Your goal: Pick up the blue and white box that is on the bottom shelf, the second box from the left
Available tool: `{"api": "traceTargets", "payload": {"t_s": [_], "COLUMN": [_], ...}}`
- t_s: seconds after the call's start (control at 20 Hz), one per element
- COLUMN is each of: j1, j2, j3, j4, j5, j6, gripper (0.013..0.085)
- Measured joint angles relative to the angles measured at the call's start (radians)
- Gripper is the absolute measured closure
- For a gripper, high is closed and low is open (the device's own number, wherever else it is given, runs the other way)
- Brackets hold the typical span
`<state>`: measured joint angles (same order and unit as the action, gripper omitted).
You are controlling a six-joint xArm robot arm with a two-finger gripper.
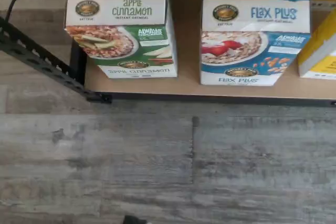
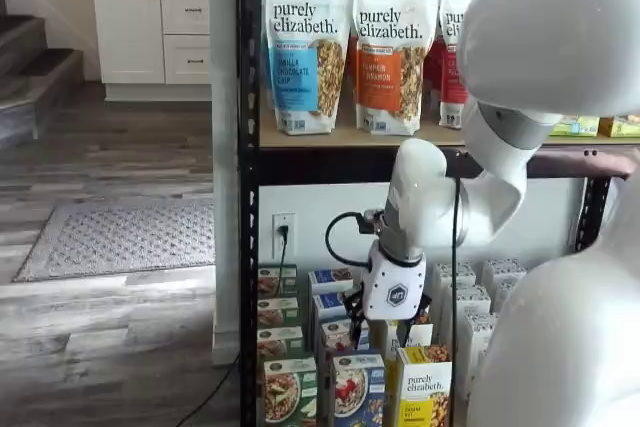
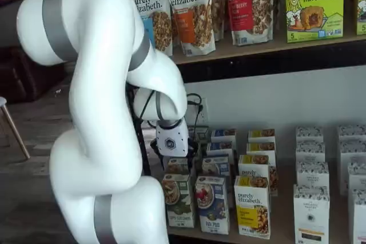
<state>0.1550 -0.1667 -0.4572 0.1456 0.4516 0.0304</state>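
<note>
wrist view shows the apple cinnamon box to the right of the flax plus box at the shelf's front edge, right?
Not quite. The wrist view shows the apple cinnamon box on the other side, left of the flax plus box. Both do stand at the shelf's front edge.

the blue and white box [image 1: 255, 35] stands up straight at the front edge of the bottom shelf [image 1: 186, 85]. it says "flax plus" and shows a bowl with red berries. a green box [image 1: 122, 29] stands beside it, not touching.
</note>
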Motion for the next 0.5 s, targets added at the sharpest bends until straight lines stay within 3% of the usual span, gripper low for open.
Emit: {"api": "traceTargets", "payload": {"t_s": [0.35, 0.5], "j1": [-0.002, -0.006], "j2": [0.092, 0.13], "j3": [-0.054, -0.076], "j4": [0.091, 0.099], "j5": [-0.008, -0.015], "j6": [-0.084, -0.096], "gripper": [0.013, 0.013]}}
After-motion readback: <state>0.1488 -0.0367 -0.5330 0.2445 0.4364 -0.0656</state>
